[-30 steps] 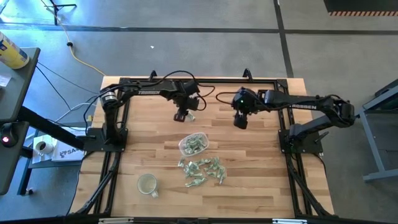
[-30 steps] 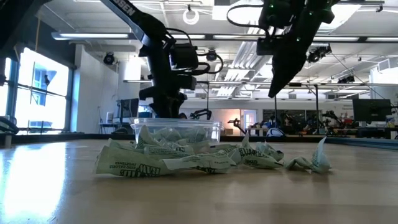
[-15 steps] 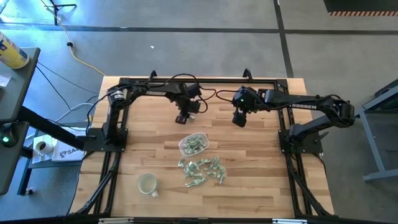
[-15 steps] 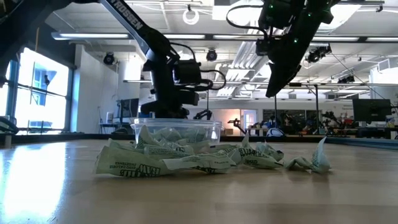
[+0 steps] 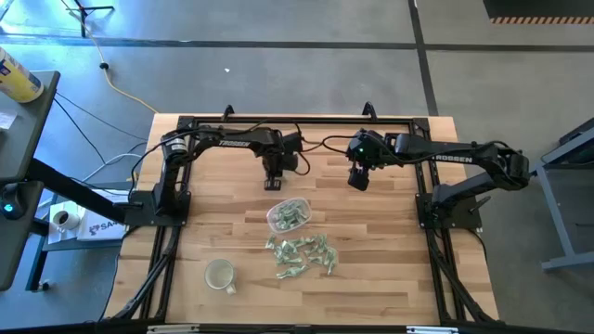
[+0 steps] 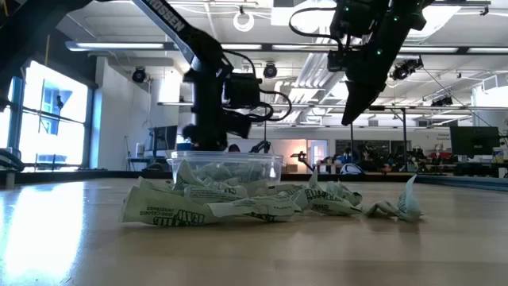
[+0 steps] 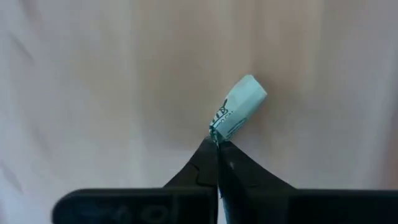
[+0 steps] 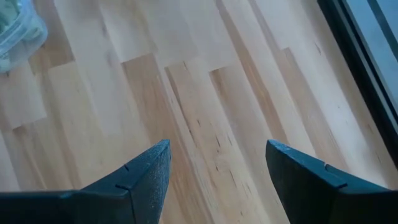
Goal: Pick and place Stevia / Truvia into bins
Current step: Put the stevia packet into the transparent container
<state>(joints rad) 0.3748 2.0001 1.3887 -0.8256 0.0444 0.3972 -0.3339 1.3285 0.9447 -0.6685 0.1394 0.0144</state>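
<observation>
At 12 o'clock of clear tub [image 5: 288, 214]: left gripper [image 7: 217, 144] pinching Truvia sachet [image 7: 236, 107] by one corner. Light, limp paper; grip at the corner. Right gripper [image 8: 214, 163] spread, empty.

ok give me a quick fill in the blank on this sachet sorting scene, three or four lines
1. The left claw is shut on a green and white ____.
2. The right claw is ____, with bare wood showing between its fingers.
3. The clear tub already holds ____.
4. Loose sachets lie on the table between the tub and the round ____.

Missing words: sachet; open; sachets; cup
</observation>
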